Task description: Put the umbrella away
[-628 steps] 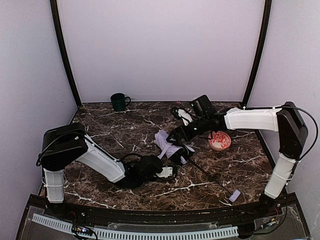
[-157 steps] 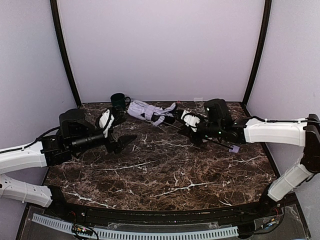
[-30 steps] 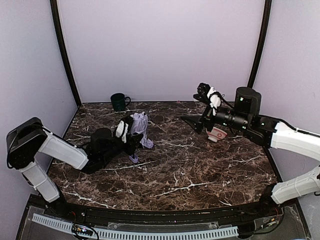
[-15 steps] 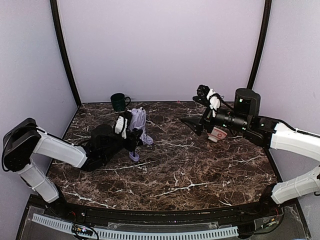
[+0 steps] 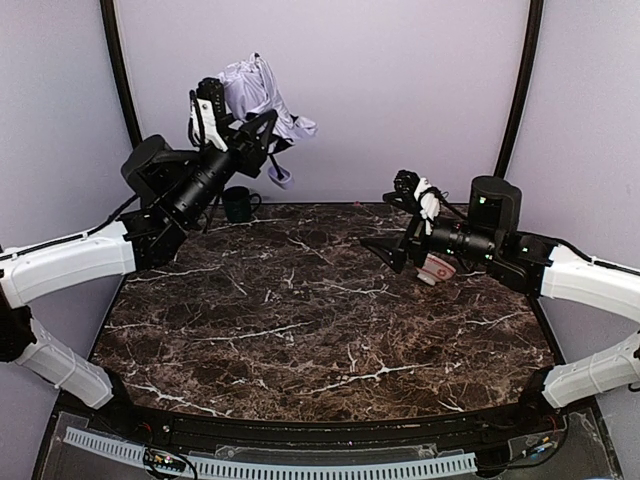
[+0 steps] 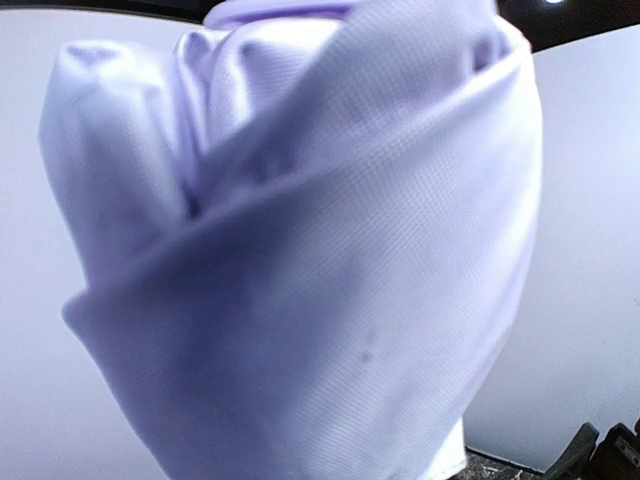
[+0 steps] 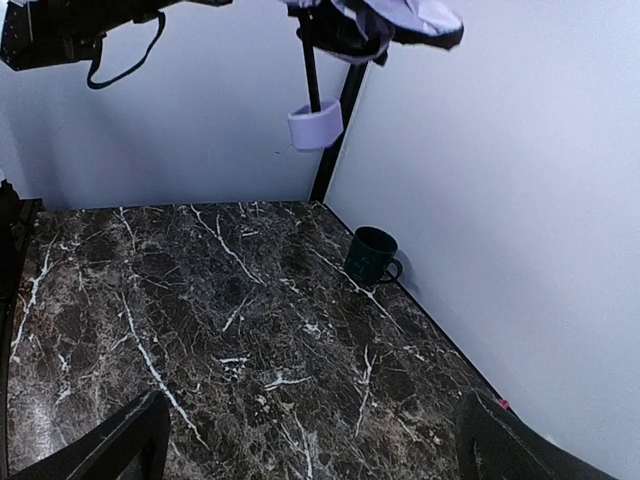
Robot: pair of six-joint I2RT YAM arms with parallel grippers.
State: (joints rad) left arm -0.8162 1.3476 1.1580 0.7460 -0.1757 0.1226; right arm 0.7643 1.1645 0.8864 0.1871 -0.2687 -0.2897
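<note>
umbrella, top view: folded into a loose bundle and held high over the left middle of the table, well in front of the back wall. Its lavender handle hangs below the bundle.
left gripper, top view: clamped on the bunched fabric. Holding the middle probably keeps the canopy from falling open.
right gripper, top view: jaws spread wide and holding nothing. It hovers over the right half of the table, just in front of the red-patterned bowl and well apart from the umbrella.
room, top view: the middle of the table is bare between the arms. The dark green mug stands at the back left, behind the hanging handle, so a straight descent there would come down in front of it. The corner post is well behind the left arm.
left wrist view: the umbrella fills nearly the whole picture and hides the fingers, so the grip cannot be read here.
right wrist view: the open fingers frame the bottom edge. The umbrella is at the top, with its black shaft and handle hanging clear of the table. The mug sits by the wall.
destination: no storage place is visible.
</note>
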